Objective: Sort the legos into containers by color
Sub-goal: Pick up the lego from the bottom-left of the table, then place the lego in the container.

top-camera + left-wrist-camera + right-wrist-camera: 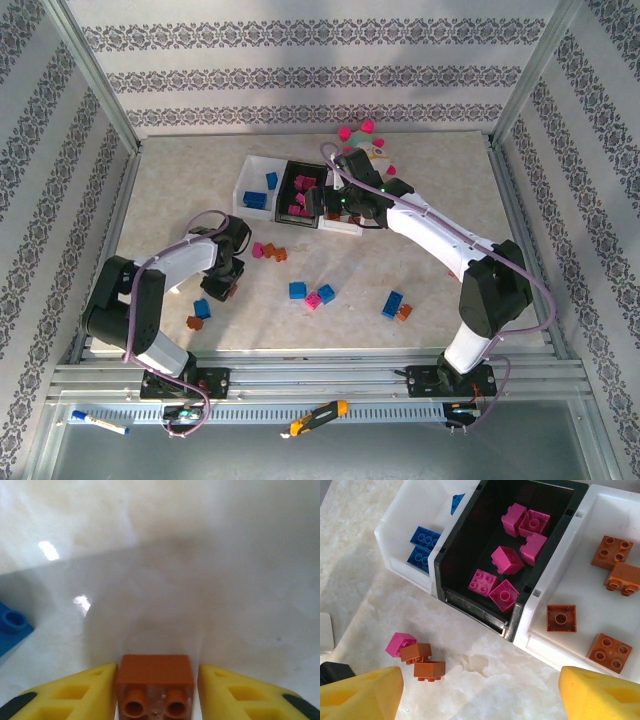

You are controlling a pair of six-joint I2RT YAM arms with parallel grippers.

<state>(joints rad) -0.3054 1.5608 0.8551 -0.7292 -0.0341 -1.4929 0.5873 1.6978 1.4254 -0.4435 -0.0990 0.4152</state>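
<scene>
1. Orange brick (156, 680), studs toward my left wrist camera, sits on the tabletop (215, 580) inside my left gripper (157, 668). The jaws hug it closely: the left finger (80, 692) looks to be touching it and a sliver of gap shows at the other. I cannot tell whether it is actually clamped.
2. From overhead, I see that gripper low over the near-left part of the tabletop. A blue brick (202, 308) and a second orange piece (194, 323) lie just beside it on the near side.
3. Loose in the near middle are a blue square (297, 290), a pink one (313, 299) and another blue (326, 293), close together. Off to the right, a blue block (392, 303) touches an orange block (404, 312).
4. Farther in, a pink brick (400, 644) and two orange bricks (416, 652) (430, 670) huddle together, touching, just in front of the bins.
5. My right gripper (480, 672) hangs above the tabletop near the front of the bins, jaws spread wide with nothing in them.
6. The three bins are joined in a row. The left white bin (395, 532) holds blue bricks (422, 537). The black bin (475, 612) in the middle holds six pink bricks (507, 560). The right white bin (540, 640) holds four orange pieces (561, 617).
7. Beyond the bins, near the far wall, lies a plush toy (365, 140) with pink spikes.
</scene>
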